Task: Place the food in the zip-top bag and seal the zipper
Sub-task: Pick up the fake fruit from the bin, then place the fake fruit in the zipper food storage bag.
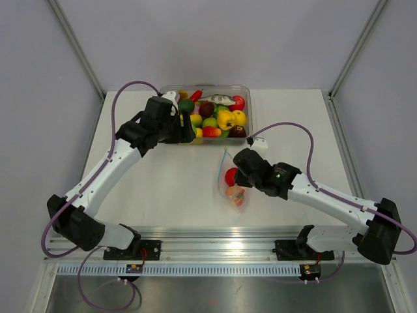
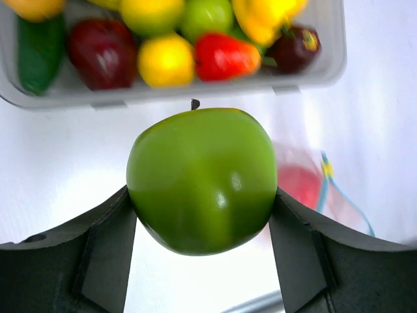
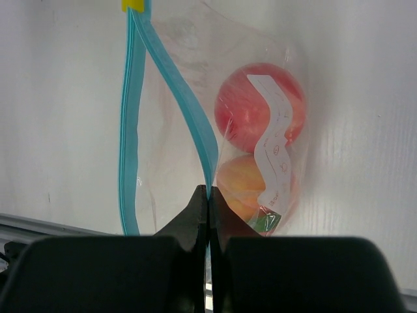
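White desk [image 1: 163,189], pale walls. Left hand [image 1: 184,120] clamps the green apple [image 2: 202,179]. Right hand [image 3: 208,195] pinches the zipper [image 3: 128,130], zip-top bag [image 1: 232,189] just ahead of it. Best centre the apple over the open mouth, then release low.

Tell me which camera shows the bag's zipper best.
Right wrist: the zipper fills the frame, its two teal strips parted, one pinched in the shut jaws of the right gripper. Top external shows only a thin faint line; left wrist catches a blurred sliver beyond the green apple.
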Tool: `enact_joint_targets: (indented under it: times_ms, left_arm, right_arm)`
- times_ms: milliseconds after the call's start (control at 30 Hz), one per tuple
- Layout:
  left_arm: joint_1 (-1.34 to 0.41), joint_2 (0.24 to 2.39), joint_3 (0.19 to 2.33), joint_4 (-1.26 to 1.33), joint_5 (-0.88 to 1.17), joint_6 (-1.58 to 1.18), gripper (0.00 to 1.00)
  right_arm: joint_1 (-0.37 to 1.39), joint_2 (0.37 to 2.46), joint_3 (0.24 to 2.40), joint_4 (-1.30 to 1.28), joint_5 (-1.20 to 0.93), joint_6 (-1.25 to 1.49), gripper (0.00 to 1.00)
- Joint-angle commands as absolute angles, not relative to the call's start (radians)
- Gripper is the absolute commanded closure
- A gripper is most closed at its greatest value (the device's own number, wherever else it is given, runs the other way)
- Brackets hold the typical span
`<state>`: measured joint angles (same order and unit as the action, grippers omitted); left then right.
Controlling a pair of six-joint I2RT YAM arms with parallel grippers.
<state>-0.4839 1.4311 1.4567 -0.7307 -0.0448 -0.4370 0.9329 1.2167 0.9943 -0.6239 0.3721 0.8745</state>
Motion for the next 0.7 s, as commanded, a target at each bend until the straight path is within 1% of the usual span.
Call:
enact_joint_targets:
  times_ms: [0, 100, 133, 200, 467, 600, 667]
  left_arm:
    - [-0.532, 1.323, 1.353, -0.693, 0.080, -0.434, 0.55]
    - [-0.566, 1.246, 1.266, -0.657, 0.199, -0.477, 0.55]
    - [-0.572, 1.229, 1.241, -0.608, 0.289, -0.501, 0.55]
    - [-0.587, 1.195, 1.174, -0.540, 0.359, -0.528, 0.55]
    - [-0.672, 1.201, 1.108, -0.408, 0.488, -0.629, 0.55]
    - [-0.710, 1.249, 1.100, -0.338, 0.503, -0.664, 0.55]
    - [-0.718, 1.288, 1.103, -0.331, 0.476, -0.666, 0.55]
  right_arm:
    - [0.928, 1.247, 1.022, -0.571, 0.388, 0.870, 1.00]
    - [0.928, 1.272, 1.045, -0.555, 0.391, 0.867, 1.00]
    - [0.927, 1.285, 1.046, -0.546, 0.388, 0.868, 1.00]
    - [0.927, 1.298, 1.051, -0.522, 0.374, 0.870, 1.00]
    - [0.928, 1.302, 1.069, -0.522, 0.362, 0.882, 1.00]
    - [0.928, 1.263, 1.054, -0.528, 0.364, 0.893, 1.00]
    - [0.927, 1.246, 1.045, -0.526, 0.362, 0.894, 1.00]
